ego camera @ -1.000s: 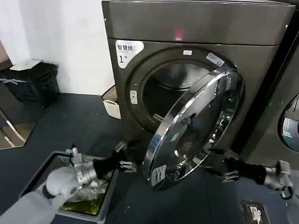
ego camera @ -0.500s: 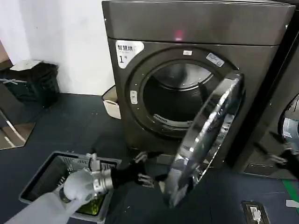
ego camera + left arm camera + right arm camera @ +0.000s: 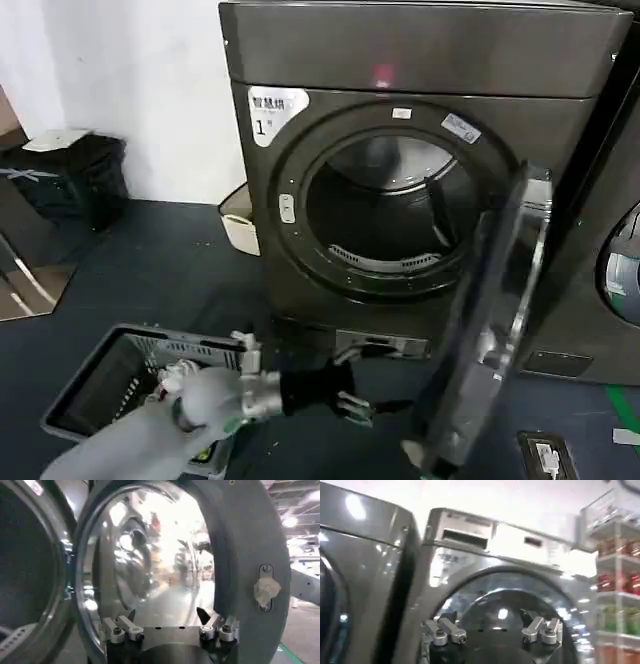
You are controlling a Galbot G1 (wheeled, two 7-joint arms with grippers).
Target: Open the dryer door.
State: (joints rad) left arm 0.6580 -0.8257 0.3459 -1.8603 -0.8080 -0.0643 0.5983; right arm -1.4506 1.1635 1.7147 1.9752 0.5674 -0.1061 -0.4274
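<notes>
The dryer (image 3: 400, 60) is a dark grey-brown machine with a white "1" label and a pink light. Its drum opening (image 3: 385, 215) is fully exposed. The dryer door (image 3: 495, 310) stands swung wide on its right hinge, edge-on in the head view. My left gripper (image 3: 358, 407) hovers low in front of the dryer, just left of the door's lower edge. In the left wrist view the left gripper (image 3: 166, 615) is open and empty, facing the door's glass (image 3: 150, 555) and grey inner side (image 3: 245, 540). My right gripper (image 3: 487, 616) is open, holding nothing.
A grey laundry basket (image 3: 100, 375) sits on the floor under my left arm. A black bin (image 3: 70, 175) and a white container (image 3: 238, 220) stand by the wall. The neighbouring machine (image 3: 610, 260) is close behind the open door, and the right wrist view faces such a machine (image 3: 520, 540).
The door has swung from half open to wide open and edge-on. My left arm moved right, following it. My right arm left the head view.
</notes>
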